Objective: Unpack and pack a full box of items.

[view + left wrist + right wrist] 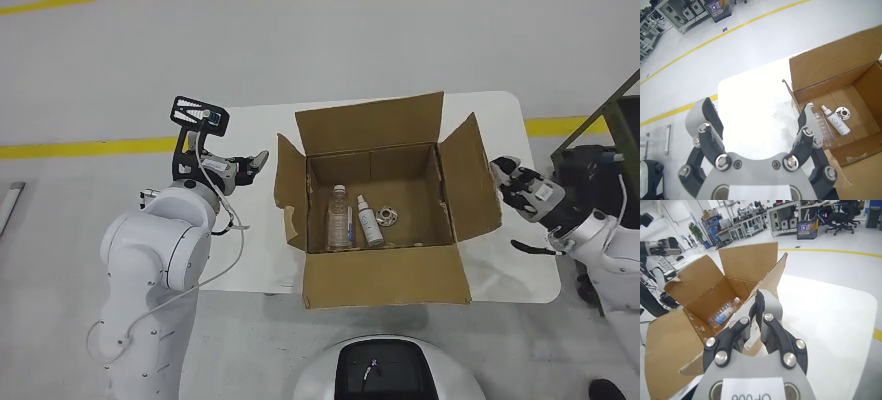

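Observation:
An open cardboard box (385, 280) (829, 62) (702, 289) stands mid-table with all its flaps spread. On its floor lie a clear plastic bottle (339, 218) (822, 125) (721, 315), a white spray bottle (370, 222) (836, 123) and a metal flange (388, 214) (843, 113). My left gripper (260, 161) (757, 113) hovers open and empty over the table, left of the box. My right gripper (502, 168) (756, 298) is shut, with nothing seen in it. It hangs just outside the right flap.
The white table (250, 250) (753, 98) (829, 313) has bare surface on both sides of the box. A dark frame (620, 110) stands past the table's right end. Yellow floor tape (90, 148) runs behind the table.

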